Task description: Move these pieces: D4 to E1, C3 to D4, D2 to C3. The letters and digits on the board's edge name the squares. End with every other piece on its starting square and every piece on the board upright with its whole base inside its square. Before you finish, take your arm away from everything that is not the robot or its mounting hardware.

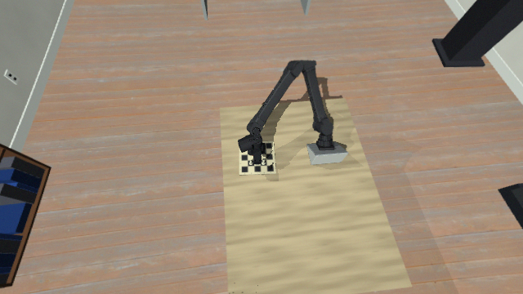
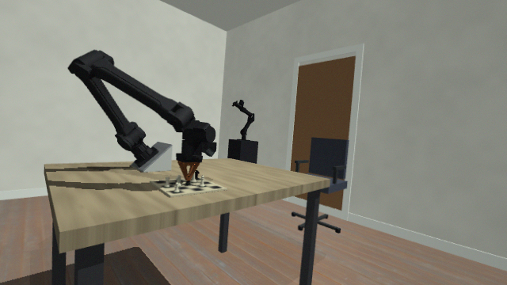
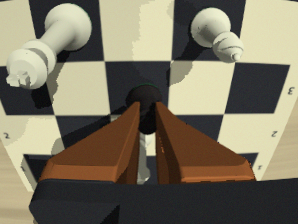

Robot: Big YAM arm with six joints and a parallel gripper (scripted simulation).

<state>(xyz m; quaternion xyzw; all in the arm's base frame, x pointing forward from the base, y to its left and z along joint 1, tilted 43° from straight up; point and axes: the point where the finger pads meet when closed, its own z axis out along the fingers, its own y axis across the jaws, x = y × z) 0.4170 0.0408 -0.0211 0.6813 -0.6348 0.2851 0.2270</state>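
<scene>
Between the brown fingers, low over the board (image 3: 273, 36): one black piece (image 3: 144, 98), round-headed, clamped by the gripper (image 3: 147, 117). Two white pieces beyond it: left one (image 3: 49, 43), right one (image 3: 216, 31).

Step, as judged: one of the three moves, piece gripped; which square it stands on is not readable. Next move calls for a straight lift, keeping wide of the white pieces.

Hidden: piece's base, edge letters mostly cut off; remaining pieces too small in the top view.

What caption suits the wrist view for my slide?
Gripper shut on a black piece, two white pieces beyond.
</scene>
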